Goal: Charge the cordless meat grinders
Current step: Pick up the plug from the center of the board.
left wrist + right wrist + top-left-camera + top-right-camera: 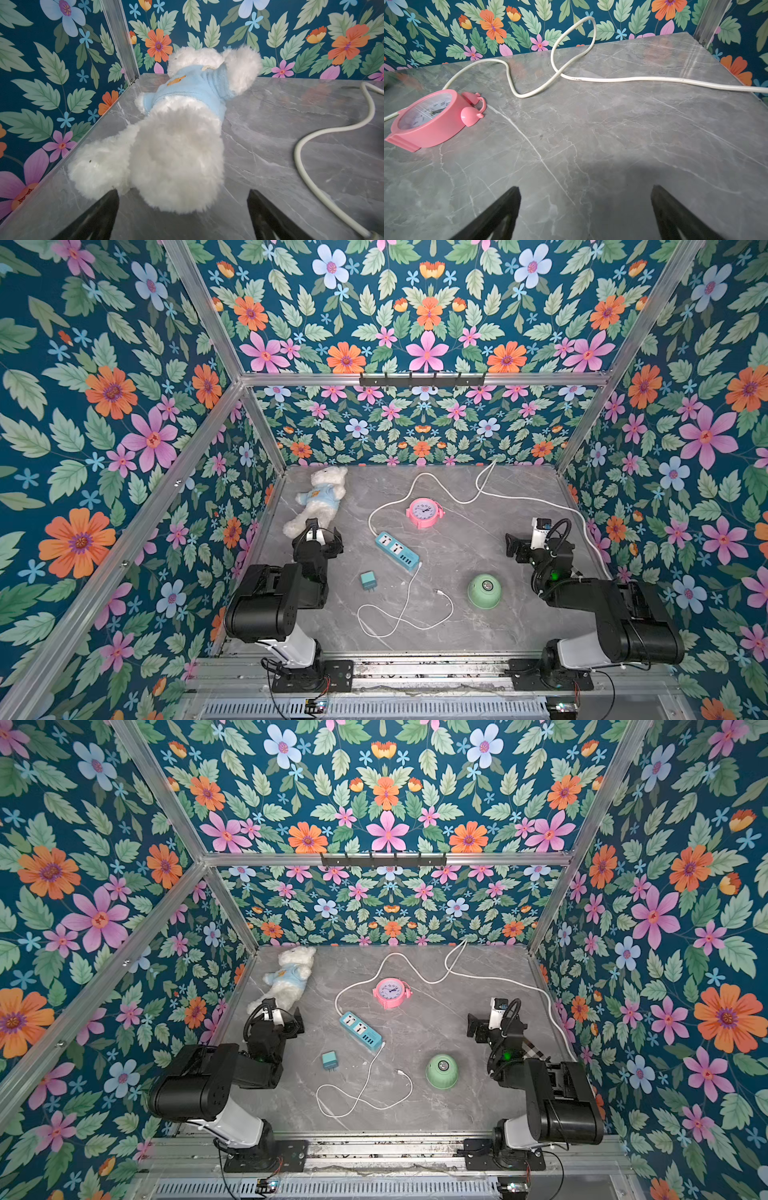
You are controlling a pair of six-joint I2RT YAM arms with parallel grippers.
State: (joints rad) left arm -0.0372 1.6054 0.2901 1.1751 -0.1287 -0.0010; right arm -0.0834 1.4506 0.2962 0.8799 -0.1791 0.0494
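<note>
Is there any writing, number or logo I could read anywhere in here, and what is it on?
"10": on the dial of the pink alarm clock, in the right wrist view; its other numerals are too blurred.
Blue sweater of the teddy bear: an orange emblem, no legible letters.
Power strip: markings too small to read.
Green meat grinder: no lettering can be made out.

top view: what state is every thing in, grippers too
mint-green dome-shaped plastic grinder: upright, not plugged in
blue-and-white power strip: top sockets empty
thin white charging cable: one end at strip, other loose
teal cube plug adapter: loose, unplugged
pink round alarm clock: lying face up
white plush bear: lying down
left gripper: open, empty
right gripper: open, empty
</note>
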